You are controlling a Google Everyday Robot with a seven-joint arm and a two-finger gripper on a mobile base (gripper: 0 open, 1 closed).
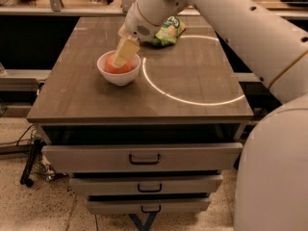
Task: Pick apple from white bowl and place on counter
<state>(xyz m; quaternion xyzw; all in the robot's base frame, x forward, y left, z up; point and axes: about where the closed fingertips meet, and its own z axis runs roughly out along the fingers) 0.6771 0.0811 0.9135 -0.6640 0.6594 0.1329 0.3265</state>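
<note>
Gripper [121,60] upper left of frame, tilted down into white bowl [118,79] to reach apple [110,67]; I cannot tell whether gripping. Counter [192,76] under bowl.

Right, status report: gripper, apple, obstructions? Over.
Two-finger gripper down in glossy white ceramic bowl, at round red-orange apple. Apple not yet out. Green snack bag behind bowl, apart.

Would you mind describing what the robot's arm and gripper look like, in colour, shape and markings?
The arm is glossy white, built of thick rounded tubes, with a few small dark dots and a thin tan seam near one joint. Its wrist carries a patch of tiny holes. The gripper, down at the white bowl, is pale cream-yellow and blocky.
</note>
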